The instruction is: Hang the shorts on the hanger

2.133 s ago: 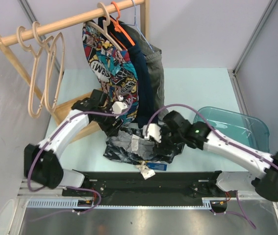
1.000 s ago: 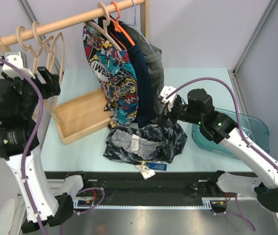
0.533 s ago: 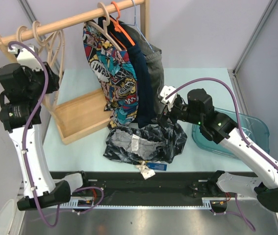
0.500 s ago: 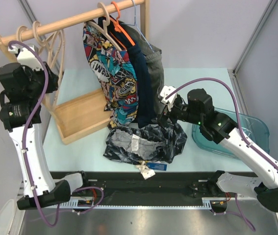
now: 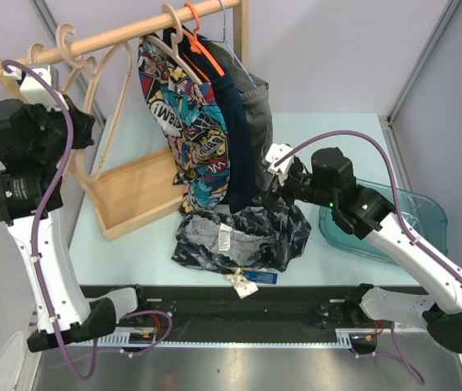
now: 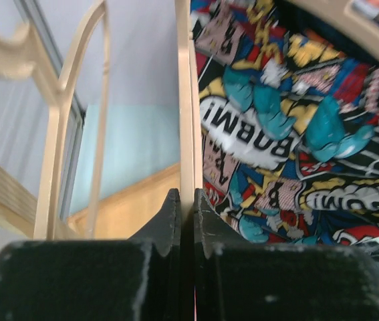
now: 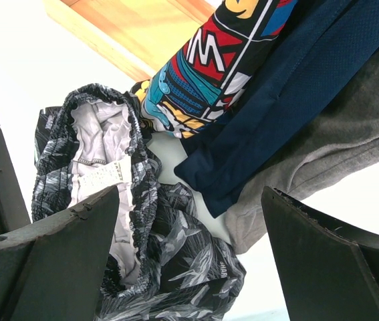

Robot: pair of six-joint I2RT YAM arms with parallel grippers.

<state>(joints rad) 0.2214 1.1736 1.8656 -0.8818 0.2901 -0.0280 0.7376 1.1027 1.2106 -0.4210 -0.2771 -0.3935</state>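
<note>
Shorts (image 5: 239, 236) lie crumpled below the rail (image 5: 116, 37), long axis left-right, directly under the right gripper (image 7: 189, 194), its jaws apart. At the rail's left end, the left gripper (image 6: 188, 200) is clamped on the hanger (image 6: 186, 100).

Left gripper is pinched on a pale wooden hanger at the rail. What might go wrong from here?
1. The left gripper holds the pale wooden hanger by one thin bar at the fingertips; it may swivel or slip when lifted.
2. Its hook is at the wooden rail beside a twin hanger; they may tangle.
3. The comic-print shorts hang close by and may snag.
</note>
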